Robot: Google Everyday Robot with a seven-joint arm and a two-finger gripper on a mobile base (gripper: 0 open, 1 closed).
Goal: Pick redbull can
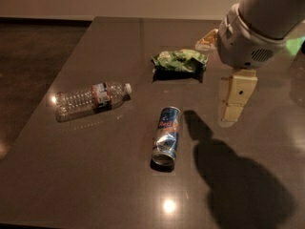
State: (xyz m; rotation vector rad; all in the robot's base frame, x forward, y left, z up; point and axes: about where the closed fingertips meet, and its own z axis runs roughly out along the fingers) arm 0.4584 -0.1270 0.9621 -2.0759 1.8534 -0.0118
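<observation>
The redbull can (167,136) lies on its side near the middle of the table (109,185), its silver rim end towards me and its far end pointing at the green snack bag (180,61). I judge it light if empty, and thin-walled either way. The metal is smooth and slick, and the round body will roll sideways at a nudge. It looks as if it would dent under a hard squeeze, so I would close gently. The best hold seems to be across the middle of the body, jaws square to its long axis, coming straight down.

Nothing touches the can. The water bottle (93,99) lies well off to its left, also on its side, and the bag sits apart beyond it.

The gripper (237,97) hangs above the table to the can's right, holding nothing. Its jaws are wide apart.
</observation>
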